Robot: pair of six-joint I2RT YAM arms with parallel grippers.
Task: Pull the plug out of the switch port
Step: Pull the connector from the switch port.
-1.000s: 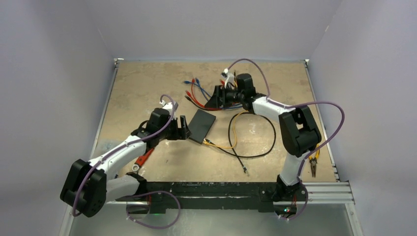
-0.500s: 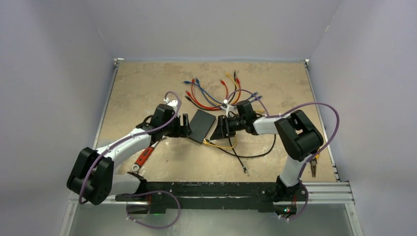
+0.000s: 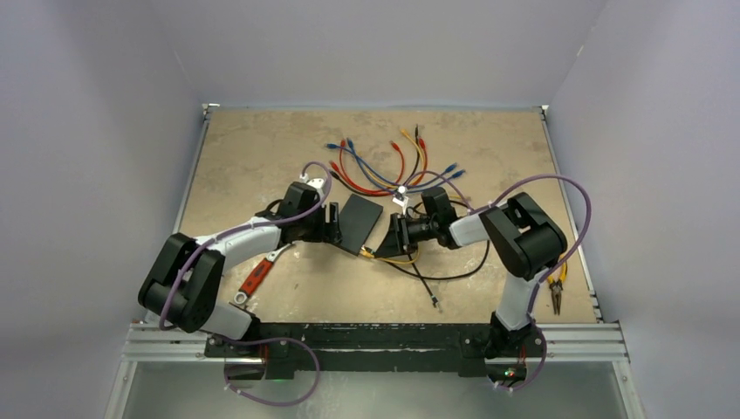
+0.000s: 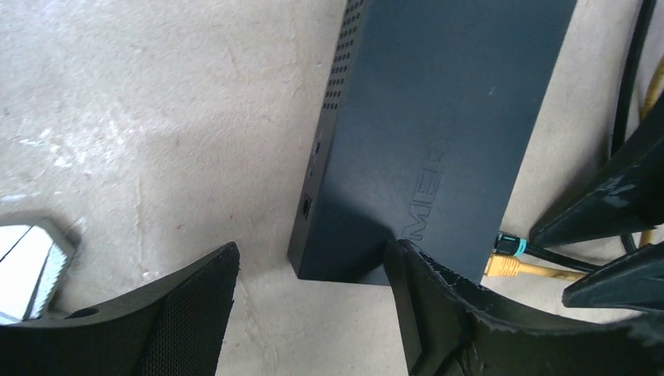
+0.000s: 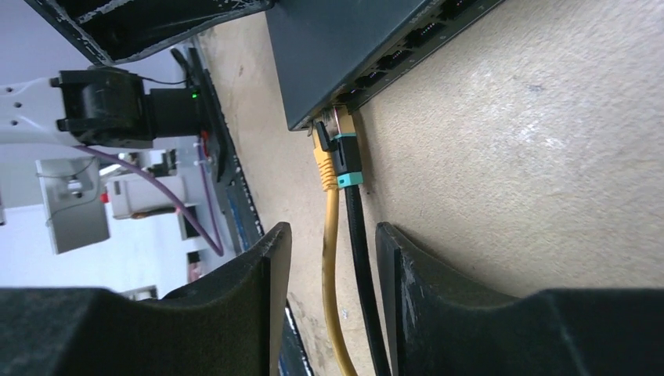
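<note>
The switch (image 3: 359, 223), a flat black box, lies mid-table. It also shows in the left wrist view (image 4: 438, 133) and the right wrist view (image 5: 344, 39). A yellow plug (image 5: 322, 153) and a black plug with a teal band (image 5: 346, 160) sit in sockets at its near corner, and both show in the left wrist view (image 4: 509, 268). My left gripper (image 3: 332, 225) (image 4: 313, 266) is open, its jaws either side of the switch's left near corner. My right gripper (image 3: 388, 234) (image 5: 333, 231) is open, with the yellow and black cables running between its fingers just behind the plugs.
A fan of red, blue and orange patch cables (image 3: 384, 166) lies at the back. A red-handled wrench (image 3: 253, 279) lies front left, and its silver head shows in the left wrist view (image 4: 23, 258). Pliers (image 3: 556, 292) lie by the right edge. The black cable loops to the front (image 3: 454, 271).
My right gripper has swung from the back cable pile forward to the switch's socket edge. My left gripper has moved a little farther in, up to the switch's left side.
</note>
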